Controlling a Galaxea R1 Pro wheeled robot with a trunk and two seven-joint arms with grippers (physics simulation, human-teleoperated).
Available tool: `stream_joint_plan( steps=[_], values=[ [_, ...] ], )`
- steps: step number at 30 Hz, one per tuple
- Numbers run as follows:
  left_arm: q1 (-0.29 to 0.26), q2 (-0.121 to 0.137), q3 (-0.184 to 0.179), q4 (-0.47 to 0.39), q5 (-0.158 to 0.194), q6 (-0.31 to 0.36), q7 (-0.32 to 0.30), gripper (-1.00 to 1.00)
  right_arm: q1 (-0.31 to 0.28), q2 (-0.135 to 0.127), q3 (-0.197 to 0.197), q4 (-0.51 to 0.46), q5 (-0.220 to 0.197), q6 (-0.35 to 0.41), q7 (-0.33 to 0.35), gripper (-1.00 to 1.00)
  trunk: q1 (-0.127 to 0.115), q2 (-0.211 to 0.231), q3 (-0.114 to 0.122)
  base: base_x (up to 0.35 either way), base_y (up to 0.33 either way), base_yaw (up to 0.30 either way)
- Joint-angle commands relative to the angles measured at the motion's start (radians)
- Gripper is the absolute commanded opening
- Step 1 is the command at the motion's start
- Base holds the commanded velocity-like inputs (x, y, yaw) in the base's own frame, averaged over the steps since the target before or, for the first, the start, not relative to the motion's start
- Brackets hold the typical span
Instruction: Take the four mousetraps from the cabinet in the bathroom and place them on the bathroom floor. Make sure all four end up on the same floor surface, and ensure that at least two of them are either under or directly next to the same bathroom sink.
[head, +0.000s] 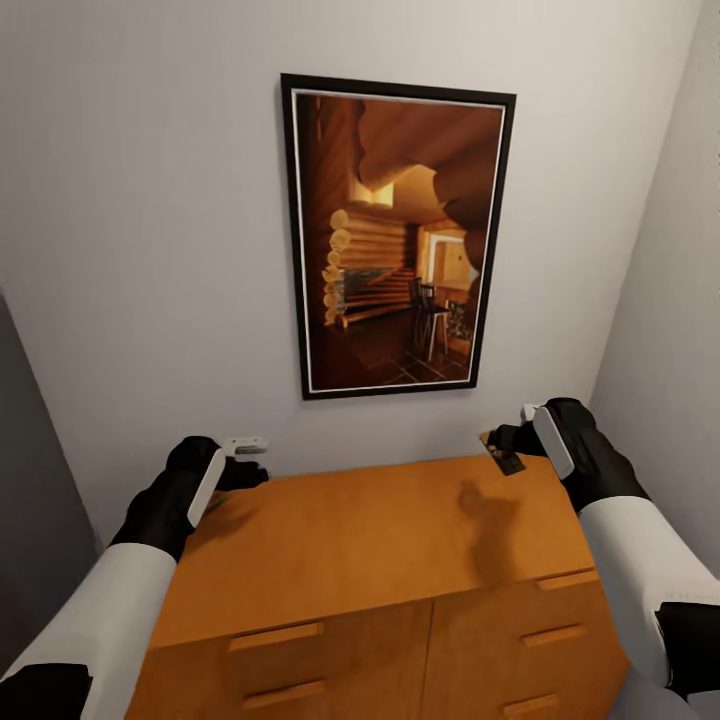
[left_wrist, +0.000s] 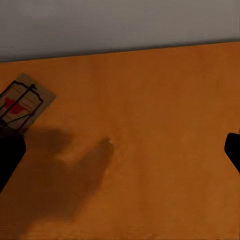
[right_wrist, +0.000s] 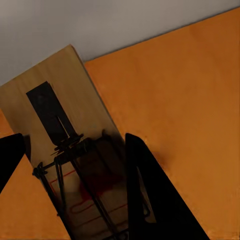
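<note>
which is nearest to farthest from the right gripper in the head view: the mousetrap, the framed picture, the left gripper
1. The mousetrap: between the fingers of the right gripper, above the cabinet's back right corner.
2. The framed picture: on the wall, up and to the left of that gripper.
3. The left gripper: across the cabinet top, at its back left corner.

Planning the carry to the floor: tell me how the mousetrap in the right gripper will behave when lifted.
The mousetrap is a thin flat wooden board, so it is probably stiff and light. The right gripper has its jaws around the board's middle, so the free ends may tilt or pivot. The thin wire parts look easy to snag or bend.
</note>
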Motion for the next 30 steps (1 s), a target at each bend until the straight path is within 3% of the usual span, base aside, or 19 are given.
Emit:
stream_joint_plan(
  steps=[1, 9, 15, 30],
  values=[
    [-0.001, 0.001, -0.001, -0.001, 0.01, 0.004, 0.006, 1.0, -0.001, 0.001, 0.0, -0.001, -0.011, 0.003, -0.009, -1.0, 0.0, -0.001, -0.002, -0.254, 0.238, 0.0],
    [-0.001, 0.001, -0.001, 0.0, 0.012, 0.004, 0.006, 1.0, -0.001, -0.002, 0.0, 0.002, -0.013, 0.003, -0.006, -1.0, 0.0, -0.001, -0.002, -0.216, 0.237, 0.0],
    [-0.001, 0.0, -0.001, 0.003, 0.013, 0.004, 0.006, 1.0, -0.001, -0.001, -0.001, 0.002, -0.013, 0.003, -0.006, -1.0, 0.0, -0.001, -0.002, -0.035, 0.055, -0.021],
    [-0.001, 0.0, -0.001, 0.017, 0.013, 0.004, 0.006, 1.0, 0.0, 0.0, 0.0, 0.002, -0.014, 0.003, -0.006, -1.0, 0.0, -0.001, -0.002, -0.001, 0.005, -0.19]
  ],
)
